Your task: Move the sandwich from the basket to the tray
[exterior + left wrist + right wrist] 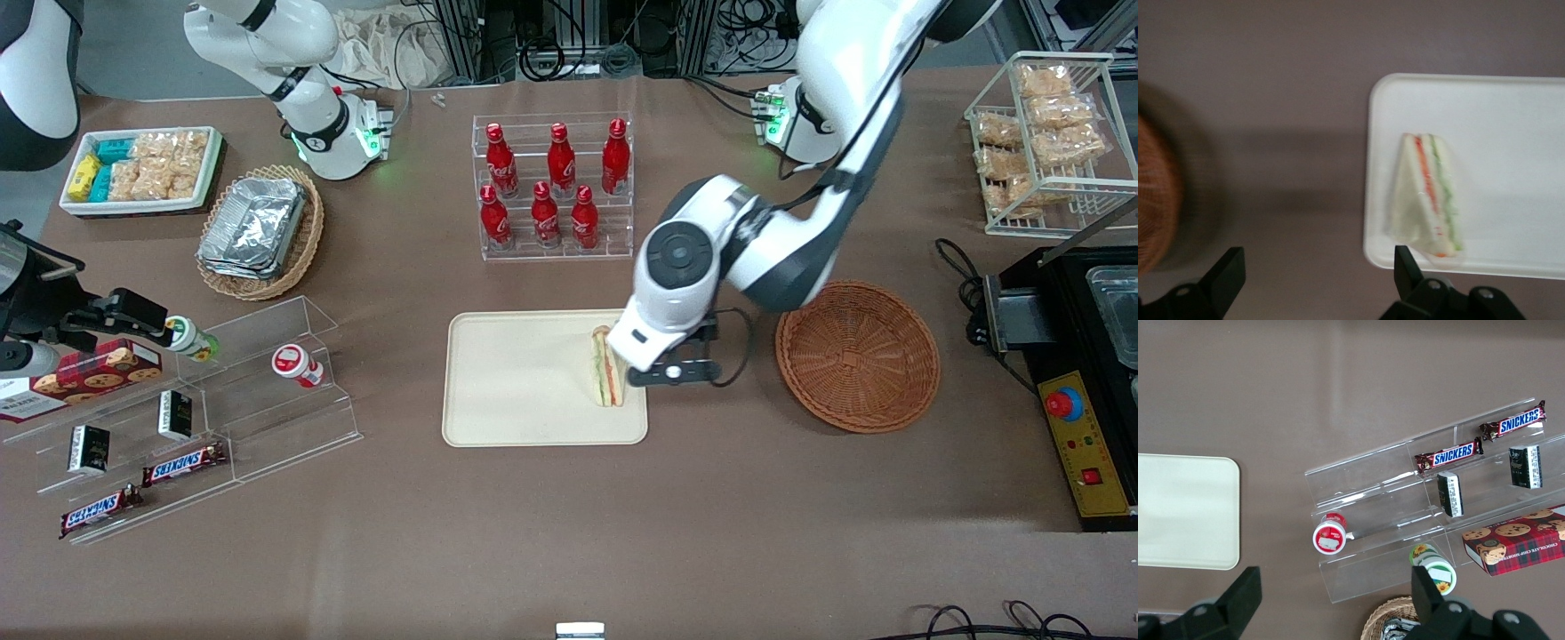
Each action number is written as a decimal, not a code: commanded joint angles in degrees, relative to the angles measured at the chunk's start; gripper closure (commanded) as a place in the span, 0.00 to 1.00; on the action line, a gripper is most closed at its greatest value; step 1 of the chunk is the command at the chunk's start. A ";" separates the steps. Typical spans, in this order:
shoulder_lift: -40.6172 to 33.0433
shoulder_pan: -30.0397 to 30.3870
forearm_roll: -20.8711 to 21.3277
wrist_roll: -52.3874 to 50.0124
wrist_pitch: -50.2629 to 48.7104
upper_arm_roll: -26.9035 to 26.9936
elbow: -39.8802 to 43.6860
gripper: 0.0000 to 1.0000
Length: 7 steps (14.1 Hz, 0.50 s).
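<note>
The sandwich (607, 369) lies on its side on the cream tray (524, 382), right at the tray's edge nearest the basket. The round reddish-brown basket (858, 356) is empty and sits toward the working arm's end of the table. My left gripper (676, 372) hangs over the bare table between tray and basket, close beside the sandwich. In the left wrist view the gripper (1317, 257) is open with nothing between its fingers. That view also shows the sandwich (1428, 197) resting free on the tray (1511, 133), and a blurred part of the basket (1155, 200).
A clear rack of red cola bottles (551, 187) stands farther from the camera than the tray. A tan oval basket of foil trays (262, 227), a white snack bin (142, 169) and an acrylic snack shelf (204, 400) lie toward the parked arm's end. A black control box (1080, 444) sits beside the basket.
</note>
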 commanded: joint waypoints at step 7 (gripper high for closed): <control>-14.06 18.74 -2.72 27.74 -17.00 -0.30 -1.27 0.01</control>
